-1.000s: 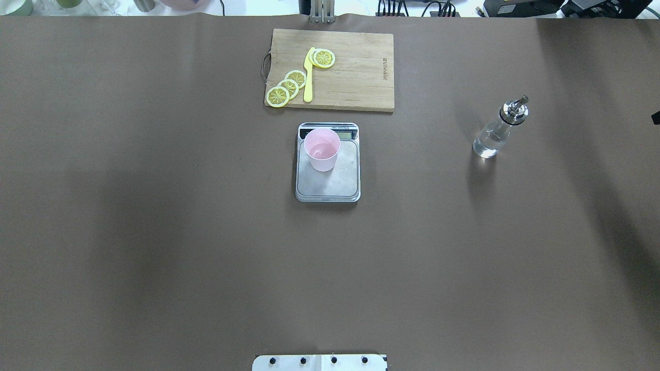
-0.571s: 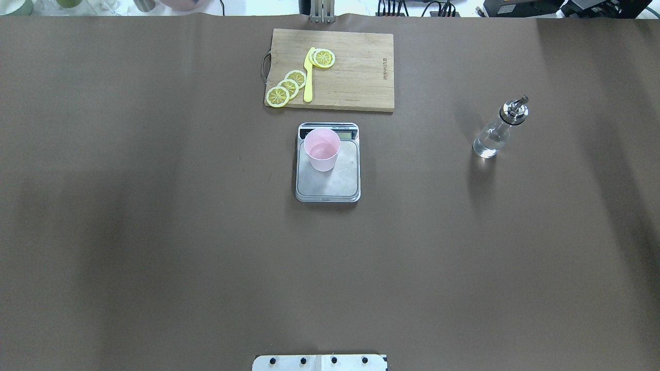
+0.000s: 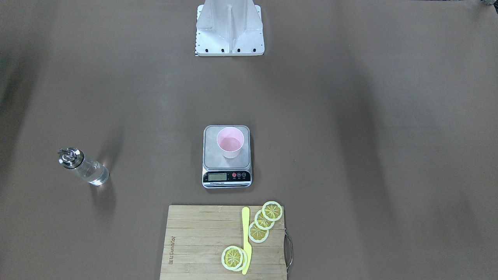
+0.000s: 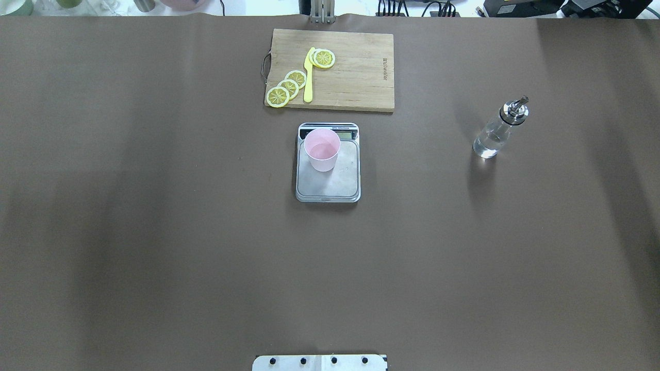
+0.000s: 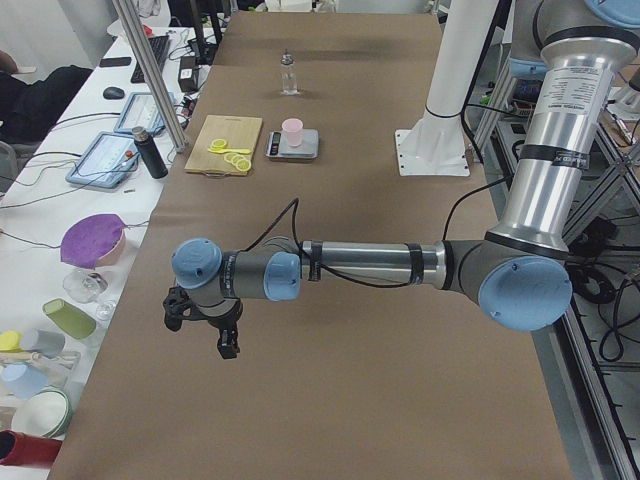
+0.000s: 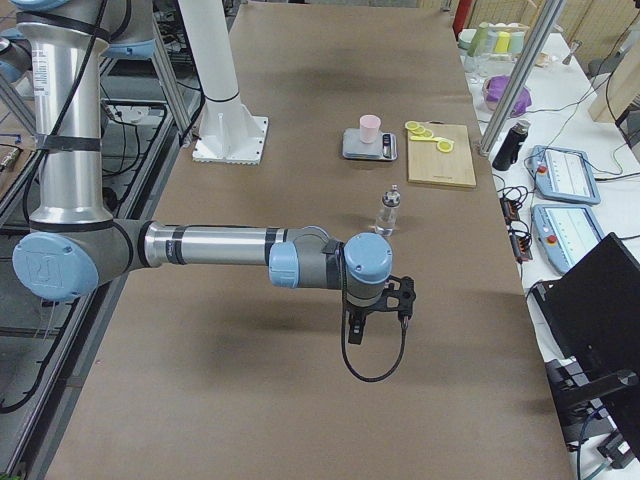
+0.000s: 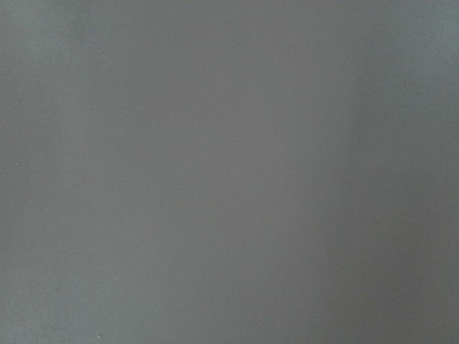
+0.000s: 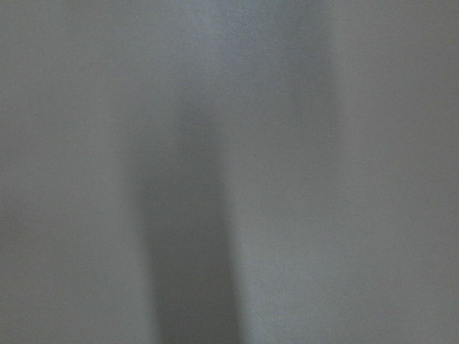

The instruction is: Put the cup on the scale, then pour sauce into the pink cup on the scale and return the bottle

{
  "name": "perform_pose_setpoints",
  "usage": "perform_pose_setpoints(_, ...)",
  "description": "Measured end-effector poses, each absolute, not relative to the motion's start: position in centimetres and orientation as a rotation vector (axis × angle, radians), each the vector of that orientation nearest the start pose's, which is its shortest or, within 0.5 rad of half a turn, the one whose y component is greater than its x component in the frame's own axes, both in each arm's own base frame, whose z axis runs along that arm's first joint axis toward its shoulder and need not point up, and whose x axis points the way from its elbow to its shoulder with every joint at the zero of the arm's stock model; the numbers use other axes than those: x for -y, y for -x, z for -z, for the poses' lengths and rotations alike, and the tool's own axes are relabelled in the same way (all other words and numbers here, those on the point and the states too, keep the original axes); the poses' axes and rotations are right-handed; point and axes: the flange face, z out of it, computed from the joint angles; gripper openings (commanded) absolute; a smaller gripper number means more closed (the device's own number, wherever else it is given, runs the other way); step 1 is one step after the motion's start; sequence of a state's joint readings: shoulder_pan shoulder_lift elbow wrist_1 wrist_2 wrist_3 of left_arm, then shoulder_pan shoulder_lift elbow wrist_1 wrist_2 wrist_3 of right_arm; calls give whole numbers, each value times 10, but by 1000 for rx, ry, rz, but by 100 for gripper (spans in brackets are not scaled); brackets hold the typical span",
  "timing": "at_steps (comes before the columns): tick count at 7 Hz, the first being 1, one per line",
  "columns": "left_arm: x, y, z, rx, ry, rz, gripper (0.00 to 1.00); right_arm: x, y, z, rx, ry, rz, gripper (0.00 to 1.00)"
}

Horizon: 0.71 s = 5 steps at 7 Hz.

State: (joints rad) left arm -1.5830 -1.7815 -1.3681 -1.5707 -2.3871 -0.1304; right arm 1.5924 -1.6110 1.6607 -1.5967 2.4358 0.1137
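Cup point(image 4: 322, 149), pale pink and upright, stands on the scale point(image 4: 335, 180), on the far left part of the grey platform as seen from behind the robot, close to the black display strip. Whether it holds any liquid cannot be told. The scale sits in the middle of the brown worktop point(image 4: 154, 232) with its display on the far side from the robot's base.

The bottle point(image 4: 492, 138) stands on the worktop well to the right of the scale, apart from everything else, its silver spout cap on top. Clear sauce point(image 4: 484, 147) shows through the lower part of the glass.

Just beyond the scale, on the far side, lies a wooden cutting board point(image 4: 356, 77) carrying lemon slices point(image 4: 289, 85) and a yellow knife point(image 4: 308, 77).

Neither arm shows in the overhead or front views. From the left end of the table, the left gripper point(image 5: 205, 325) hangs low over the worktop at the near end, well apart from the scale; its fingers are wide apart. From the right end, the right gripper point(image 6: 385, 300) hangs low over the worktop, nearer the camera than the bottle and not touching it; it is wide open too. Both wrist cameras show only blurred, plain surface.
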Motion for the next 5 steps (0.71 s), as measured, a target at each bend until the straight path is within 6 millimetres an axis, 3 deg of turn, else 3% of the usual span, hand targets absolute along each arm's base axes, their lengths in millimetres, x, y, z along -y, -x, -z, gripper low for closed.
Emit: perform_pose_setpoints(5,580,67,-643,-816,44,133,99,475,-68,-615,858,19,-117,100)
